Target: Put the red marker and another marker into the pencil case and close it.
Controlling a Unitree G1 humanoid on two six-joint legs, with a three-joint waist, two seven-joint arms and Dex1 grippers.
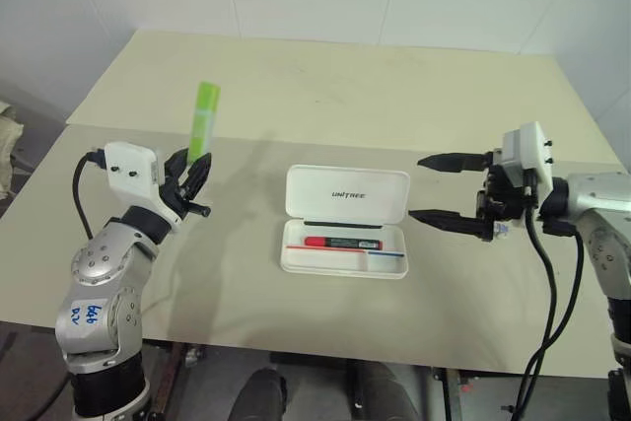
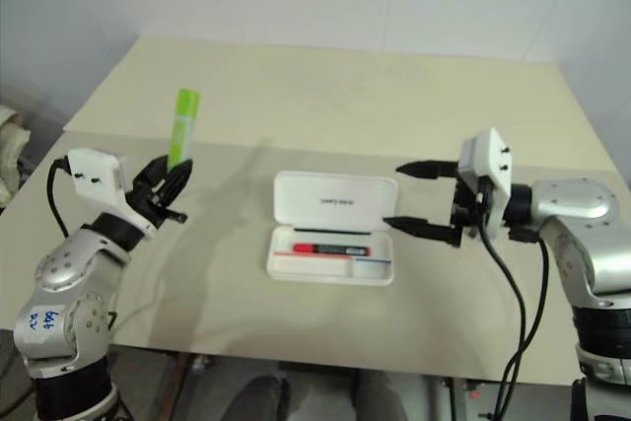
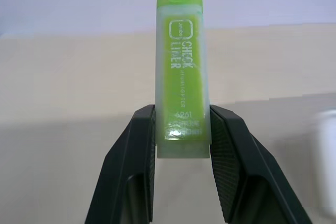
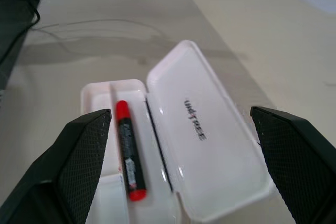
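Note:
The white pencil case point(image 1: 347, 194) lies open at the middle of the table, its lid tipped back. The red marker point(image 1: 342, 242) rests inside its tray, black barrel with a red cap point(image 4: 128, 150). My left gripper point(image 1: 192, 170) is raised at the left of the table and is shut on the lower end of another marker, a light green highlighter point(image 1: 204, 120) that stands upright. In the left wrist view both pads point(image 3: 139, 156) press the highlighter point(image 3: 181, 66). My right gripper point(image 1: 446, 189) hovers open just right of the case, nothing between its fingers.
A thin divider runs along the tray in front of the red marker. The beige table point(image 1: 296, 86) stretches back to a white wall. Its front edge runs close below the case.

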